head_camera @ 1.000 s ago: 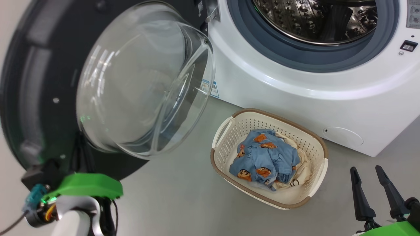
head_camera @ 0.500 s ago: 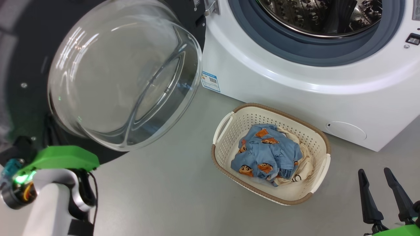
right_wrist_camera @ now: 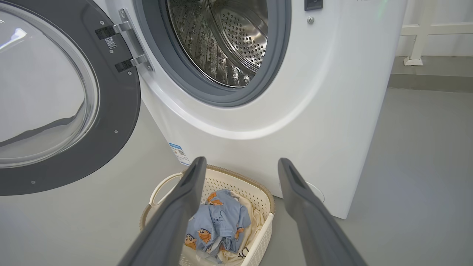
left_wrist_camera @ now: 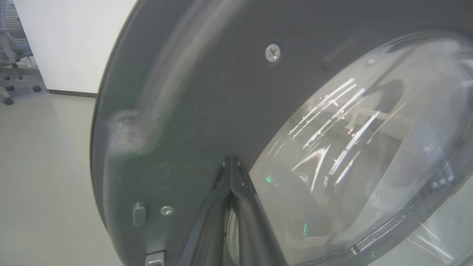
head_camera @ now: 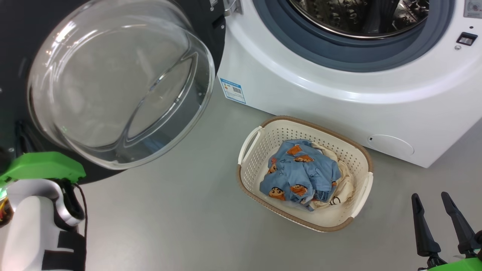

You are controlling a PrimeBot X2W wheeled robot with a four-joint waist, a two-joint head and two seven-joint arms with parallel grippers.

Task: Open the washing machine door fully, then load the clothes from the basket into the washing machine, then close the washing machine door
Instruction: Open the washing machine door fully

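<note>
Grey floor (head_camera: pixel 169 226) lies bare and wide in the head view, between the washing machine (head_camera: pixel 301 98) at the top and the robot's arms at the bottom. The washing machine door (head_camera: pixel 11 56) is swung out to the left, its glass bowl (head_camera: pixel 113 82) bulging over the floor, and the drum mouth is unblocked. The basket (head_camera: pixel 361 160) stands just before the machine's front with the clothes (head_camera: pixel 301 177) heaped inside, blue print over cream. The right gripper (head_camera: pixel 430 195) is at the lower right, fingers parted and empty, well apart from the basket, with bare floor between. A pale left forearm (head_camera: pixel 26 226) lies under the door's lower edge. In the left wrist view the left gripper (left_wrist_camera: pixel 231 162) has its fingers clenched together on nothing, tips where the door's black rim meets the glass; whether they touch it I cannot tell. Left of the door's edge, open floor runs to a white wall (left_wrist_camera: pixel 74 37) and an office chair (left_wrist_camera: pixel 9 48). In the right wrist view the spread fingers frame the basket, which sits beyond and below them. Above it are the steel drum (right_wrist_camera: pixel 221 44), the grey gasket (right_wrist_camera: pixel 273 74) and, at the left, the hinge (right_wrist_camera: pixel 129 40). A blue label (right_wrist_camera: pixel 180 153) is just behind the basket. Right of the machine, floor stretches to a white post (right_wrist_camera: pixel 415 37).
</note>
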